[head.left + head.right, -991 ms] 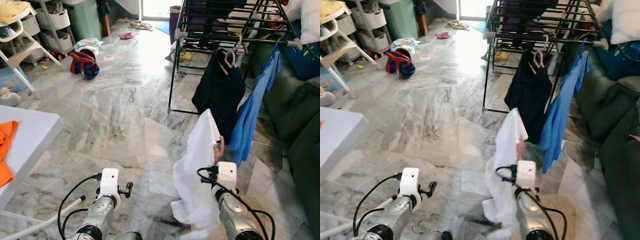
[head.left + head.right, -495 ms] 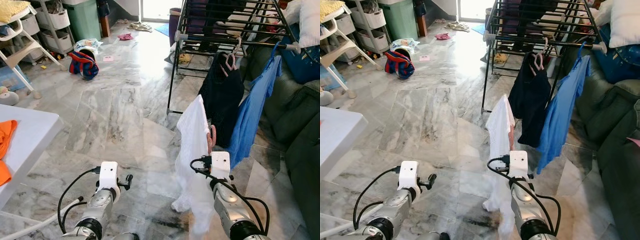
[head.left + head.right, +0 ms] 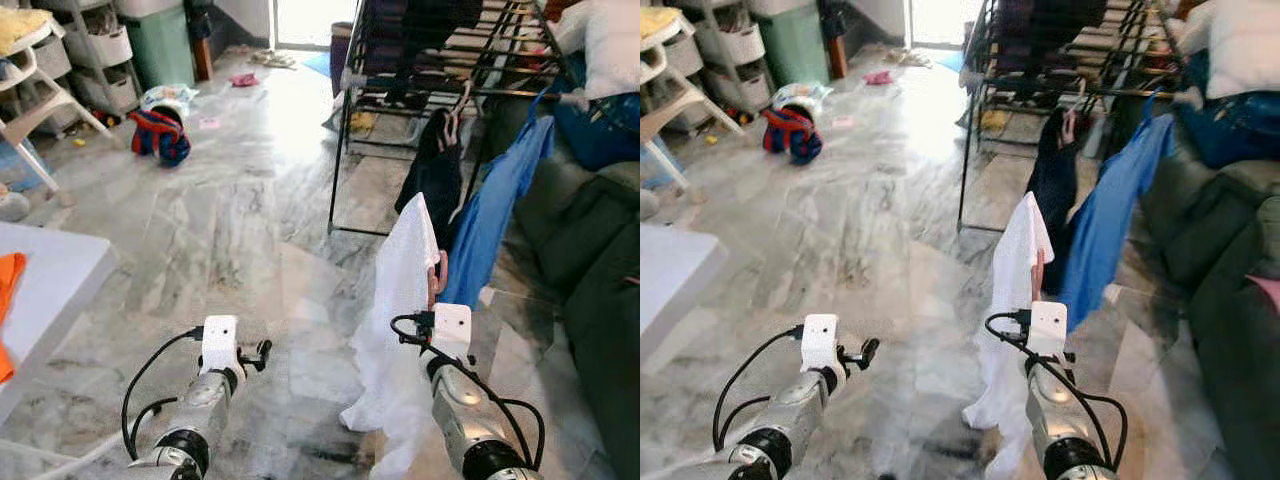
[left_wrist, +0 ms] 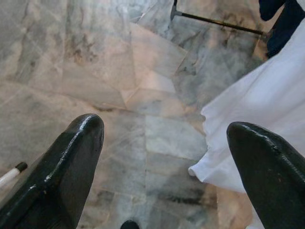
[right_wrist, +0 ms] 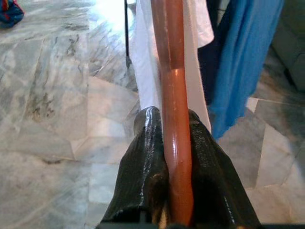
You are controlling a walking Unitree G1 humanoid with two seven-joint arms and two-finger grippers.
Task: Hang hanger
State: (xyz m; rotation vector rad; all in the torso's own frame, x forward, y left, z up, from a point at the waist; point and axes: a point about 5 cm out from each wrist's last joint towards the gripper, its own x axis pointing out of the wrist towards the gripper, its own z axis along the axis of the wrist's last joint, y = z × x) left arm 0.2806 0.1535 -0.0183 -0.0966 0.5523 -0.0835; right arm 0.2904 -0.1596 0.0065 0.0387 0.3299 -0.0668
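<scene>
My right gripper [image 5: 174,157] is clamped on the pink hanger [image 5: 172,86], held upright; drying rack's rail [image 3: 455,92] lies ahead, above; left gripper [image 4: 162,157] gapes empty.

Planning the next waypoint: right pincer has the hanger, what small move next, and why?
Probably raise and carry the right pincer, shut on the pink plastic hanger with the white shirt, toward the black metal drying rack's rail; the hanger sits well below and short of it.
</scene>
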